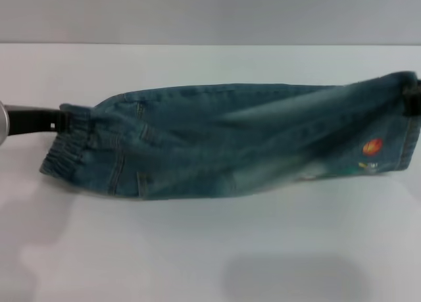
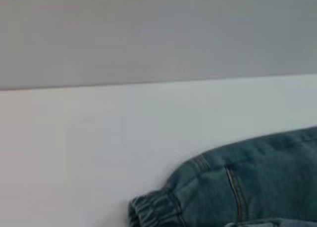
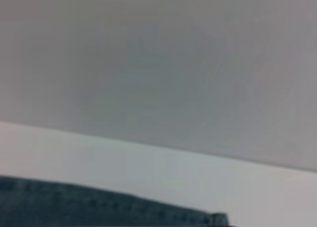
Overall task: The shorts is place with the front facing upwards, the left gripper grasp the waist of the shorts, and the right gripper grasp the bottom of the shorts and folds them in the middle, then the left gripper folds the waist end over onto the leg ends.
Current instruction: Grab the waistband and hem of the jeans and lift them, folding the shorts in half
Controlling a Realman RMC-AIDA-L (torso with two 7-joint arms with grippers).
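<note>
Both end effectors grip shorts (image 1: 230,141) stretched left-right: left end effector (image 1: 62,120) waist (image 1: 66,151), right end effector (image 1: 413,98) hems.

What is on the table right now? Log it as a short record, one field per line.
garment: denim shorts, folded lengthwise, stretched across the white table
waist of the shorts: at the robot's left, gathered elastic
bottom of the shorts: at the robot's right edge of the head view
left gripper: at the waist band, gripping it
right gripper: at the hem, barely in view
marks: red-orange patch near the hem
</note>
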